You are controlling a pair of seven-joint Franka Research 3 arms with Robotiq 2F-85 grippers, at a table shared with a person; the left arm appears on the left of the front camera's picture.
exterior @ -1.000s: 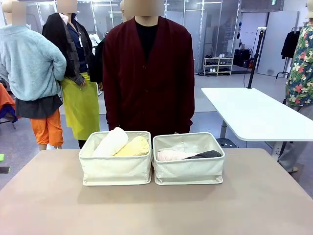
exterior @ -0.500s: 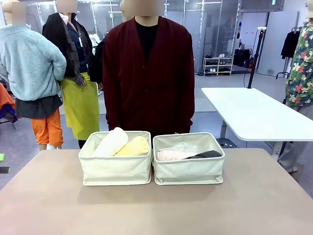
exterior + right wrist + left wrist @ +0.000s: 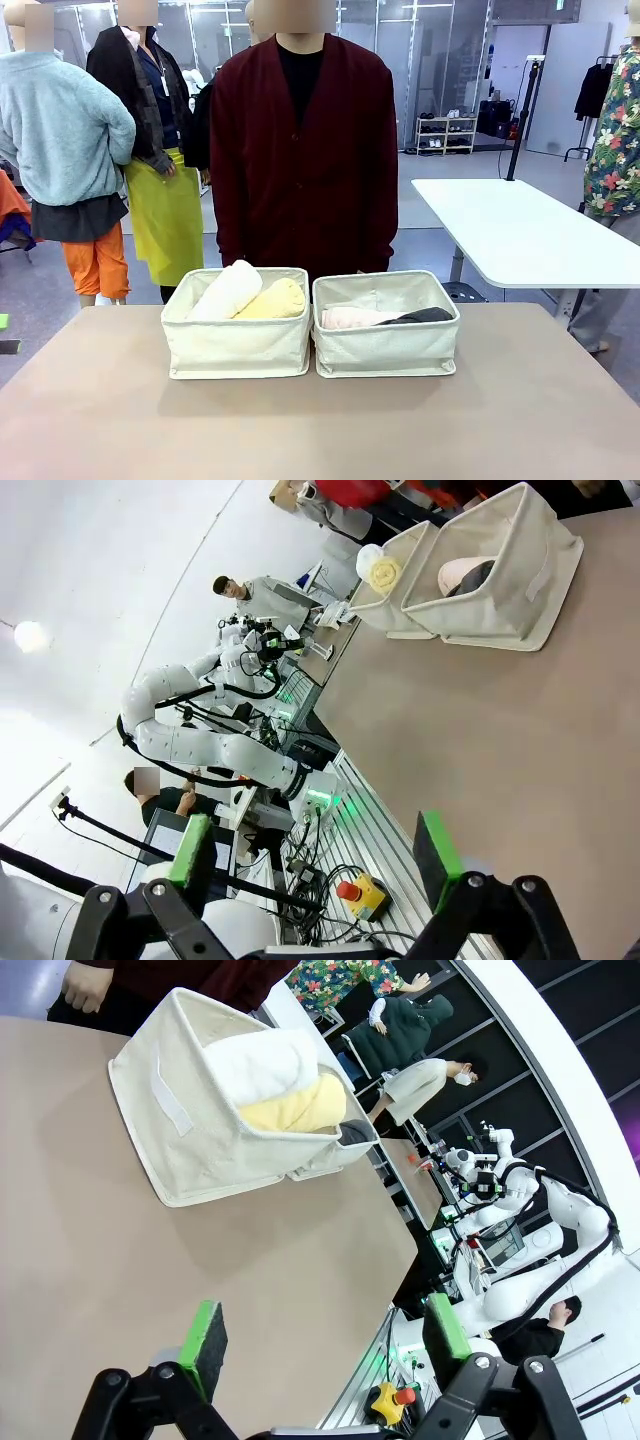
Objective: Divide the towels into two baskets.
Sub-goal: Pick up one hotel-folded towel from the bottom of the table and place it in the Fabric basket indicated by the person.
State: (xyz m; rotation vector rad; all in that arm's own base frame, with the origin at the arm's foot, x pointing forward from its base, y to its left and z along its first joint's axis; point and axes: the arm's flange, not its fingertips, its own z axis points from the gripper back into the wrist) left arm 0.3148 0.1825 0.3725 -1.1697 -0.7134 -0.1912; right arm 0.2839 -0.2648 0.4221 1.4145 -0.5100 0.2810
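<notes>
Two cream canvas baskets stand side by side at the table's far middle. The left basket (image 3: pixel 238 345) holds the white towel (image 3: pixel 227 290) and the pale yellow towel (image 3: pixel 272 300). In the right basket (image 3: pixel 386 348) lie the pale pink towel (image 3: pixel 350 318) and the dark grey towel (image 3: pixel 425 315). My left gripper (image 3: pixel 325 1340) is open above the bare table, well short of the left basket (image 3: pixel 190 1110). My right gripper (image 3: pixel 315 855) is open too, far from the right basket (image 3: pixel 500 590), with nothing between its fingers.
A person in a dark red cardigan (image 3: pixel 303 150) stands right behind the baskets. The brown table (image 3: pixel 320 430) stretches bare in front of them. A white table (image 3: pixel 520 230) stands at the back right. The other arm (image 3: pixel 220 740) and a red stop button (image 3: pixel 350 892) lie along the table's near edge.
</notes>
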